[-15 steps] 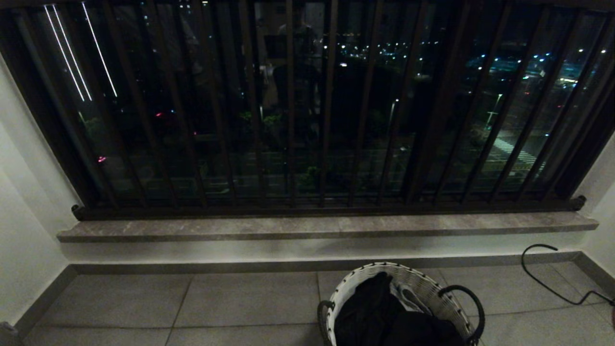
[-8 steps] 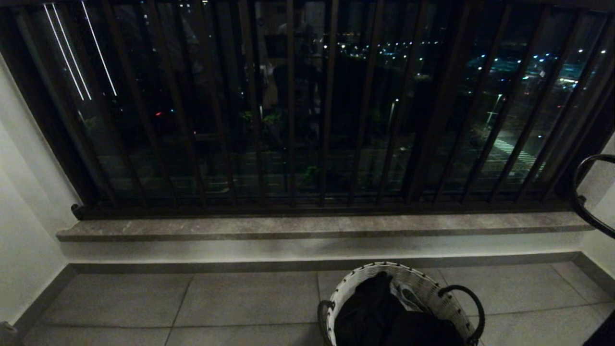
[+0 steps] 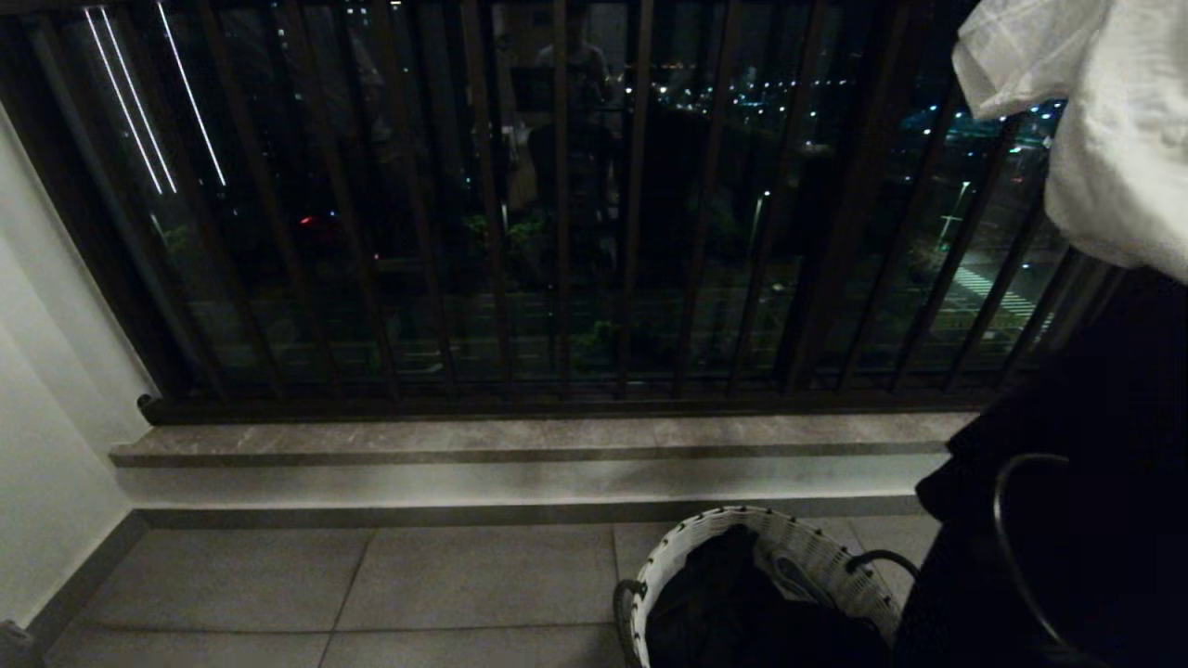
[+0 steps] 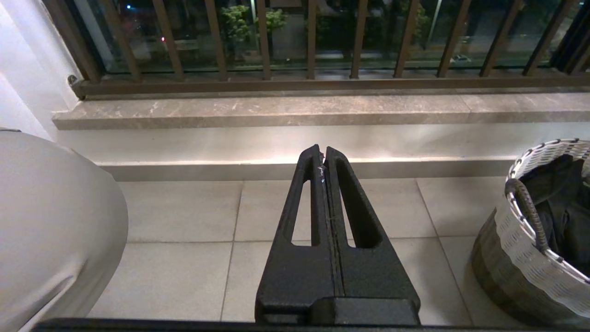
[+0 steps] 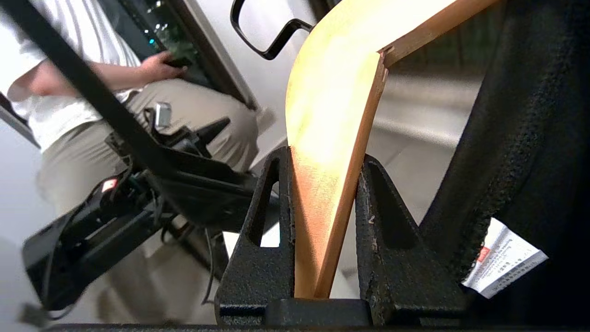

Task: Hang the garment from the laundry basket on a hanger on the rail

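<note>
My right gripper (image 5: 323, 157) is shut on the lower end of a pale wooden hanger (image 5: 332, 83) with a black metal hook (image 5: 272, 34). Beside the hanger hangs a black garment (image 5: 530, 115) with a white label (image 5: 504, 258). In the head view this dark garment (image 3: 1104, 408) fills the right edge, above the laundry basket (image 3: 807, 557), which holds more dark clothing (image 3: 724, 603). My left gripper (image 4: 322, 152) is shut and empty, parked low over the floor tiles left of the basket (image 4: 530, 249). The rail is out of view.
A person in a white shirt (image 3: 1104, 139) and pale trousers (image 5: 193, 115) sits close on the left. The dark barred balustrade (image 3: 557, 232) and stone sill (image 3: 557, 436) run across ahead. A rounded white body (image 4: 46, 221) sits left of my left gripper.
The black garment and a dark wire loop have swung into the head view from the right and now cover the basket's right side. A white garment has appeared at top right.
</note>
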Available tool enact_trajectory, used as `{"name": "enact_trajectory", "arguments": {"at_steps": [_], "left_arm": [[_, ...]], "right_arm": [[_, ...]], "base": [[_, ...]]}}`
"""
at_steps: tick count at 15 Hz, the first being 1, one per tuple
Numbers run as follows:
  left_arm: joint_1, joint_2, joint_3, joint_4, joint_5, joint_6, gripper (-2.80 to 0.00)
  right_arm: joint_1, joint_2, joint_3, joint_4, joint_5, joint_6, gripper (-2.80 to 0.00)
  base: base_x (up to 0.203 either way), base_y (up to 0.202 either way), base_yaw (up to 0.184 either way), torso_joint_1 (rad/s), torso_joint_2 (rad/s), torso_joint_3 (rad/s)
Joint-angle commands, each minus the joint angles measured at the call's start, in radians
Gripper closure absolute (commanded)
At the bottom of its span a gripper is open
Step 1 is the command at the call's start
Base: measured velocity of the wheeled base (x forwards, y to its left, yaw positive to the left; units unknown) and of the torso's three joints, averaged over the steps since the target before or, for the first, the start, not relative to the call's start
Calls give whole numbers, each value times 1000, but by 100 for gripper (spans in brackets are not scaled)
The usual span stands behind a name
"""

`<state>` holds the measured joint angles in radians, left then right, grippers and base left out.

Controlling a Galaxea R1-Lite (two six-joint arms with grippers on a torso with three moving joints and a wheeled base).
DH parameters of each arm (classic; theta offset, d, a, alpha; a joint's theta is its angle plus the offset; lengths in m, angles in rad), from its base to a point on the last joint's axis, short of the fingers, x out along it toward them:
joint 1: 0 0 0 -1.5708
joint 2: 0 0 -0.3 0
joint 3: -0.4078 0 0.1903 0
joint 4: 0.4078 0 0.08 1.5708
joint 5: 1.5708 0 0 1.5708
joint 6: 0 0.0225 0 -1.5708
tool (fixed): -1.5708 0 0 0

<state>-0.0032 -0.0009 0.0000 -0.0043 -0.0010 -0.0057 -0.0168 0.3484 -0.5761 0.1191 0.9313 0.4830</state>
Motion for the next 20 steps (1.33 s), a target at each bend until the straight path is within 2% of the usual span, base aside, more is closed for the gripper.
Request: {"name": "enact_trajectory", "arguments": {"at_steps": [1, 6, 9, 12, 15, 20], "left_arm": [[0, 1, 2, 0, -1, 0, 0], [0, 1, 2, 0, -1, 0, 0], [0, 1, 2, 0, -1, 0, 0], [0, 1, 2, 0, -1, 0, 0], [0, 1, 2, 0, -1, 0, 0], [0, 1, 2, 0, -1, 0, 0]], "right_arm": [[1, 62, 29, -6, 17, 5, 0], [3, 209, 123, -145, 30, 6, 0], [4, 220, 86, -176, 66, 25, 0], [6, 228, 7, -193, 102, 81, 0], [4, 221, -112, -247, 99, 174, 0], [0, 268, -274, -429, 89, 459, 0]], "base": [[0, 0, 0, 0, 0, 0], [0, 0, 0, 0, 0, 0], [0, 0, 0, 0, 0, 0], [0, 0, 0, 0, 0, 0], [0, 0, 0, 0, 0, 0], [0, 0, 0, 0, 0, 0]]}}
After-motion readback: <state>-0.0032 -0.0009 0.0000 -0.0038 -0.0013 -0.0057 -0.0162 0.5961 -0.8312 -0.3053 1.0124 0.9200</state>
